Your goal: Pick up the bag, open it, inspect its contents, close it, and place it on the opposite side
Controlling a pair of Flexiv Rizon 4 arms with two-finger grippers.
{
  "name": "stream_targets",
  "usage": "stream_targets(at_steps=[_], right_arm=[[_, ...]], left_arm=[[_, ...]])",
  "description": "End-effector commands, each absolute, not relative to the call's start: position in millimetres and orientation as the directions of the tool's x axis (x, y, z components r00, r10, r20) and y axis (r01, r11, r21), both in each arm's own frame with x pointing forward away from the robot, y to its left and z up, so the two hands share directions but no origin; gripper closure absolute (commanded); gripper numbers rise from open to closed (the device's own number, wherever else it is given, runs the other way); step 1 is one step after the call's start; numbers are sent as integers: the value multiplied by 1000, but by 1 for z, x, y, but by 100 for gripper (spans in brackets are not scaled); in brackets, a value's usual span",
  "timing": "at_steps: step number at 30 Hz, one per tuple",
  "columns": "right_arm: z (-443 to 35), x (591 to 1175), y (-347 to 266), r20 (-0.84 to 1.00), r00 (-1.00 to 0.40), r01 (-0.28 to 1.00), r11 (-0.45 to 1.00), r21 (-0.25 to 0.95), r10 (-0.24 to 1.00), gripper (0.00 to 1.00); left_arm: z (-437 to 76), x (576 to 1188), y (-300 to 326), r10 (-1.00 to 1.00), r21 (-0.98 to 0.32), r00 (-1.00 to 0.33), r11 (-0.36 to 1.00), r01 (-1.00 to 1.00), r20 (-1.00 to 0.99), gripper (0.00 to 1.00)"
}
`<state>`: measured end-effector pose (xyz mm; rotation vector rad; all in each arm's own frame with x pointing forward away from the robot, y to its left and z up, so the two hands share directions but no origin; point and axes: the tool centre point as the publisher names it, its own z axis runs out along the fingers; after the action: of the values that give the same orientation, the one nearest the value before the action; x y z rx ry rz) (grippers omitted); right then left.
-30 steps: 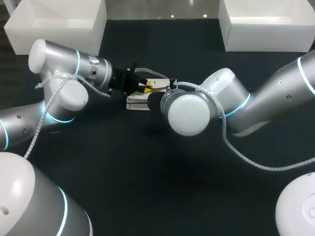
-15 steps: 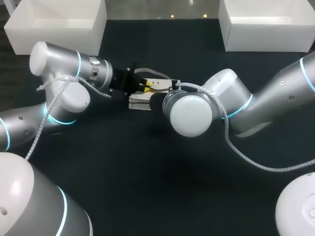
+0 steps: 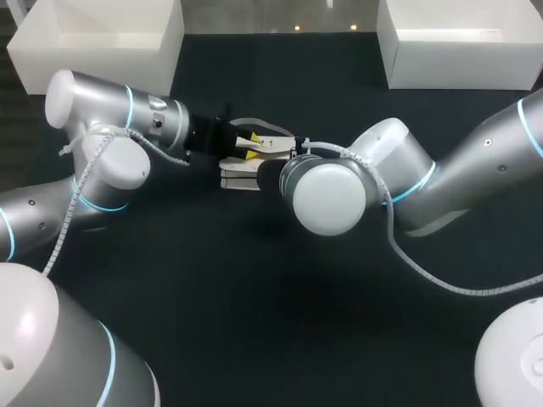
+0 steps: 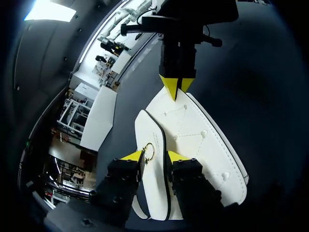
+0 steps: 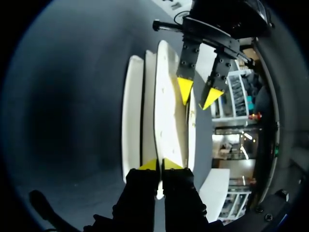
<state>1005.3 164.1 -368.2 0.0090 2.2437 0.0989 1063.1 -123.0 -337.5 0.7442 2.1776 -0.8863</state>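
Tabletop (image 3: 280, 322) dark, matte; white bag (image 3: 238, 179) at centre.

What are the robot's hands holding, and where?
The right gripper pinches the white bag by one end's edge. The left gripper is at its ring flap; hold unclear.

Worktop (image 3: 254, 322): dark, matte, uniform surface, seen in all three views (image 4: 251, 87) (image 5: 72, 106).

Far left corner: white open-topped bin (image 3: 102, 64), standing on the worktop. Far right corner: second white bin (image 3: 450, 64), same type. The two are well apart.

Between them, near the middle and nearer the far edge: white bag (image 3: 240, 176) with dark edging and stitched panels (image 4: 203, 145), panels on edge and spread a little apart (image 5: 166, 111). Cannot tell whether its underside touches the worktop or hangs just above it.
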Motion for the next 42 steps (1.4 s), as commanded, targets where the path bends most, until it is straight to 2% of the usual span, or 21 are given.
stream_targets(at_steps=[1,6,7,8,9,10,19,29,38,40,42], right_arm=[[-371,1006,164,-783,-621,-31,997,77,41,100],[-373,1001,164,-778,-627,-33,997,77,39,100],[-373,1000,164,-777,-628,-32,996,78,40,94],[-373,999,164,-776,-629,-30,996,79,43,66],[-372,998,163,-776,-629,-27,996,82,47,46],[-370,997,162,-777,-627,-24,996,86,52,0],[-334,994,146,-751,-651,24,991,131,115,0],[-299,1007,135,-575,-809,42,988,151,123,0],[-292,1018,128,-425,-895,83,987,136,134,0],[-296,1022,124,-345,-925,116,984,133,156,0],[-296,1022,124,-345,-925,116,984,133,156,0]], left_arm=[[-327,1054,-119,212,-388,-615,610,691,-760,0],[-310,1049,-112,169,-412,-628,622,666,-760,0],[-308,1048,-111,160,-422,-633,621,661,-757,0],[-305,1047,-109,157,-425,-635,620,659,-756,0],[-303,1046,-108,154,-427,-637,623,656,-755,0],[-301,1045,-107,144,-436,-643,623,650,-752,0],[-284,1036,-92,79,-491,-710,669,558,-699,0],[-273,1020,-74,41,-574,-872,738,355,-488,0],[-271,1000,-71,101,-573,-936,767,290,-338,0],[-270,997,-70,139,-520,-931,797,308,-338,0],[-270,997,-70,139,-520,-931,797,308,-338,0]])
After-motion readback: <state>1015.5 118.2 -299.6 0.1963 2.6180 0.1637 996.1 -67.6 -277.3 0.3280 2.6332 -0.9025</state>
